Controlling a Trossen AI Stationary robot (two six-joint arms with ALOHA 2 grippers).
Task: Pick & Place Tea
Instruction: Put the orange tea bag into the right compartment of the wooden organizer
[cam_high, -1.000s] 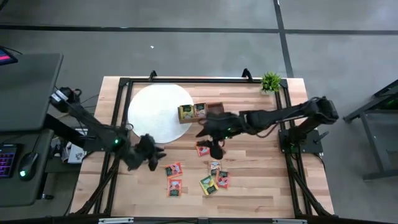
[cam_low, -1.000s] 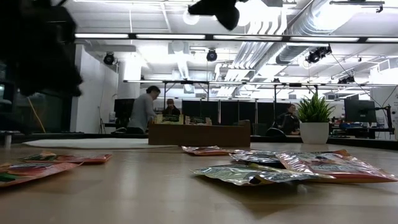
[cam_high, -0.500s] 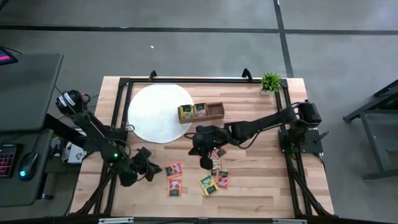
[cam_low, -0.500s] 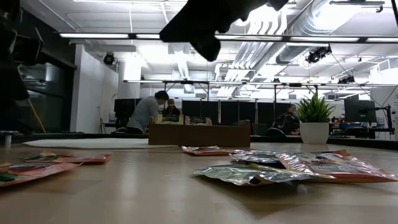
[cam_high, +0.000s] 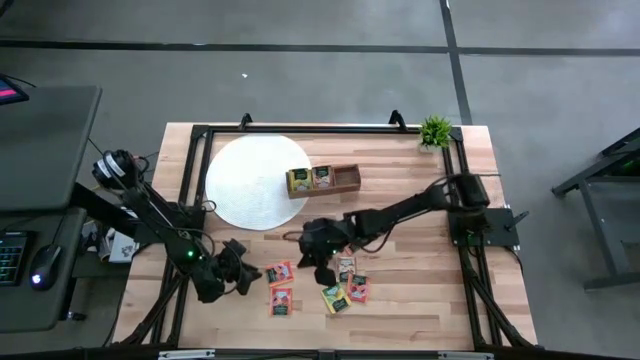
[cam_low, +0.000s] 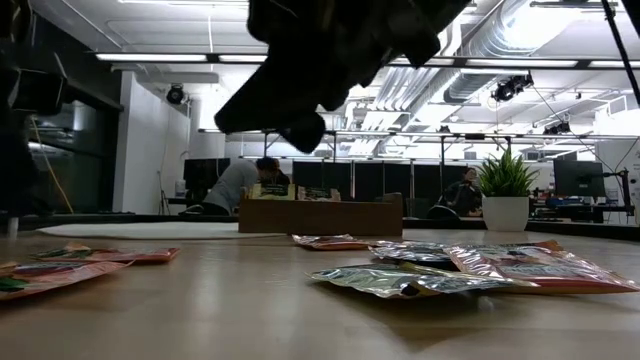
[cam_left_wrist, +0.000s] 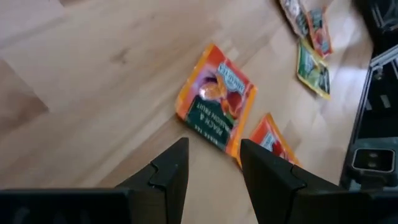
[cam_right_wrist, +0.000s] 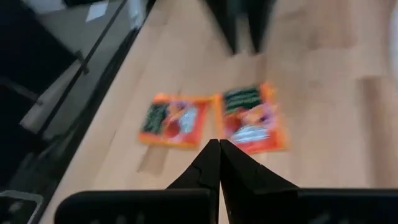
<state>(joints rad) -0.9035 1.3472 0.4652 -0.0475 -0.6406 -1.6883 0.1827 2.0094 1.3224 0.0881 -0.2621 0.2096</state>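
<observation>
The tray (cam_high: 323, 179), upper centre, holds two packets; other tea (cam_high: 281, 286) lies lower centre. Right tool (cam_high: 322, 268), fingers together, has moved left. Left tool (cam_high: 243, 275) stays apart.

Overhead looks straight down; low looks level; wrists close above table (cam_high: 420, 300).

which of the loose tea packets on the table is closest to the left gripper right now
The orange packet just off the left gripper, upper of the two orange ones lying side by side. The other orange packet and the cluster of packets under the right arm lie farther.
</observation>
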